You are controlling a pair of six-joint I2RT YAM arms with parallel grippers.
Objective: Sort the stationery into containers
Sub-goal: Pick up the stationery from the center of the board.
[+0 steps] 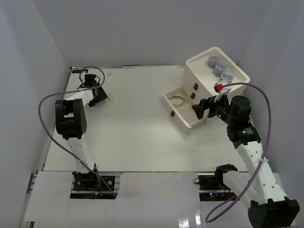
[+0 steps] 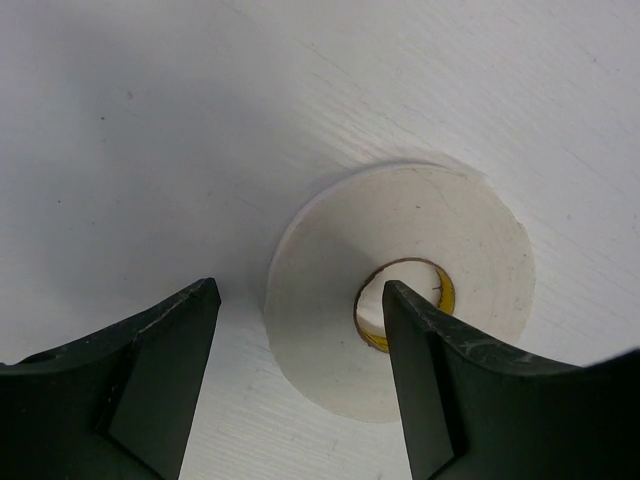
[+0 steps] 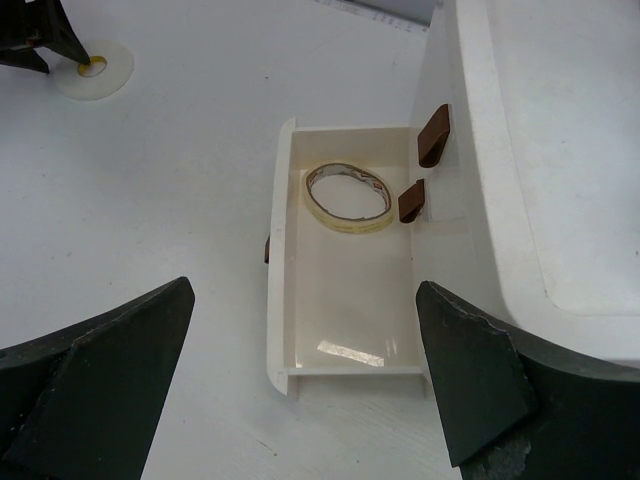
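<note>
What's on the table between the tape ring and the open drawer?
Nothing. The top view shows bare table from tape ring to drawer.

- Right gripper point(image 3: 305, 300): two dark fingers low in view, spread wide, nothing between them.
- White box point(image 3: 500, 150) at right; two red-brown handles point(image 3: 433, 135) on its front.
- Bottom drawer point(image 3: 277, 250) pulled out onto the table point(image 3: 150, 180), a small brown handle point(image 3: 268, 248) on its outer face.
- Yellowish translucent loop point(image 3: 350, 228) lying flat in the drawer.
- Flat white tape ring point(image 3: 115, 65) far upper left, well apart from the drawer.
- Left gripper point(image 3: 65, 60) at the corner, one dark tip at the ring's yellowish centre.
</note>
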